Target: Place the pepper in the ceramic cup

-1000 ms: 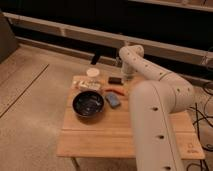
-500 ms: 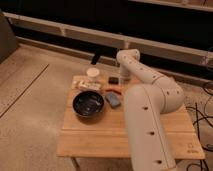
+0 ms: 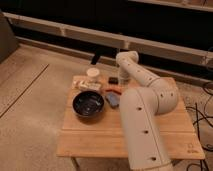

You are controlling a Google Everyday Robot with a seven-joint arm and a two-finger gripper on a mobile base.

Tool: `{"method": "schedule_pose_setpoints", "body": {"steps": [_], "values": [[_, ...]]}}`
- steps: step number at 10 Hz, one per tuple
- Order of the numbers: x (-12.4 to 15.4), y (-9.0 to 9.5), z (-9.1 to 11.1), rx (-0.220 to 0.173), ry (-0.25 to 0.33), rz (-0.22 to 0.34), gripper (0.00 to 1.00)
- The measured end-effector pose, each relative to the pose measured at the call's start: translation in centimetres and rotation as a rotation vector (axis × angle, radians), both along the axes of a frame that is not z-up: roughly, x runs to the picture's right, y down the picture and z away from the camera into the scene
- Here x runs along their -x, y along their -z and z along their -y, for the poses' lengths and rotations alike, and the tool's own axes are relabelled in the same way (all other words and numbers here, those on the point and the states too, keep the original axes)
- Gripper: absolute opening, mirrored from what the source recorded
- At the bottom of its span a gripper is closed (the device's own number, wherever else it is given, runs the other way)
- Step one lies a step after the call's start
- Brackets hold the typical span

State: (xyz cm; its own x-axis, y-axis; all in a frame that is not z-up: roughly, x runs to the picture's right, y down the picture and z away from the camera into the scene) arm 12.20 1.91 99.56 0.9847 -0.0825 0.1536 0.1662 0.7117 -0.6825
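The pepper (image 3: pixel 114 89) is a slender red-orange piece lying flat on the wooden table (image 3: pixel 150 135), just behind the blue-grey block (image 3: pixel 113 99). The ceramic cup (image 3: pixel 92 73) is small and white and stands upright at the table's back left, apart from the pepper. My gripper (image 3: pixel 118 80) hangs at the end of the white arm (image 3: pixel 145 82), low over the back middle of the table. It is just behind the pepper and to the right of the cup. Nothing shows in its grasp.
A wide dark bowl (image 3: pixel 89 105) sits at the table's left middle. A pale flat rectangular item (image 3: pixel 88 86) lies between the bowl and the cup. The arm's thick white links (image 3: pixel 142 135) cover the table's right centre. Cables (image 3: pixel 200 120) lie on the floor at the right.
The arm has folded in and its wrist has come down and slightly left toward the pepper. The pepper, cup, bowl and block have not moved.
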Motion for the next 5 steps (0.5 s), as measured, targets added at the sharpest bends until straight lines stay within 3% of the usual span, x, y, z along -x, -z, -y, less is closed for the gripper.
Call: {"method": "schedule_pose_setpoints", "body": {"steps": [2,5], "values": [[0.3,-0.1,-0.6,0.015,-0.011,0.009,0.64],[0.1,0.0,-1.4,0.032,-0.044,0.028,0.34]]}}
